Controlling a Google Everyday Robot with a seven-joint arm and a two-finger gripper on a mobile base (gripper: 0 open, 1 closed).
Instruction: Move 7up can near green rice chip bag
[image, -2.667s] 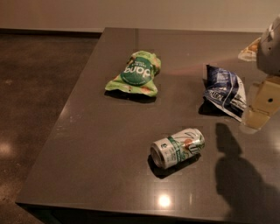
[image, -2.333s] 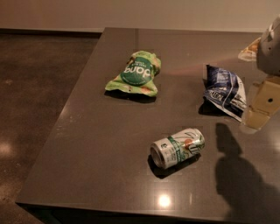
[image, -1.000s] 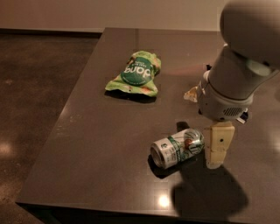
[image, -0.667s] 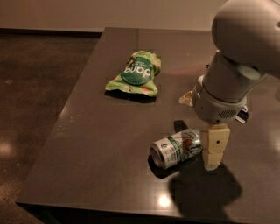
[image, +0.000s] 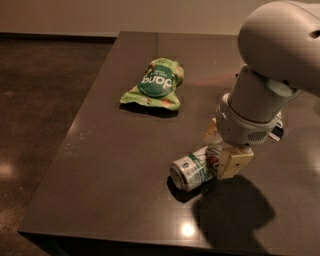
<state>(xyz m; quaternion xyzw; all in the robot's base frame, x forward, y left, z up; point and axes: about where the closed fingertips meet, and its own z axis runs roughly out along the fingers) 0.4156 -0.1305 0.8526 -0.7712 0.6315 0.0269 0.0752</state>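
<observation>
The 7up can (image: 192, 171) lies on its side on the dark table (image: 100, 155), near the front middle, silver top facing front left. My gripper (image: 222, 148) is lowered over the can's right end, open, with one beige finger (image: 210, 132) behind the can and the other finger (image: 235, 163) in front of it. The green rice chip bag (image: 155, 85) with its dark green "dang" label lies flat at the back middle, well apart from the can.
The arm's big white body (image: 272, 65) fills the upper right and hides most of a dark blue and white snack bag, of which a sliver (image: 276, 131) shows. The table's left edge (image: 75, 130) and front edge (image: 125, 235) drop to a dark floor.
My arm has swung in from the right edge of the view and come down to the can. The gripper now straddles the can's right end. The can and the bags have not moved.
</observation>
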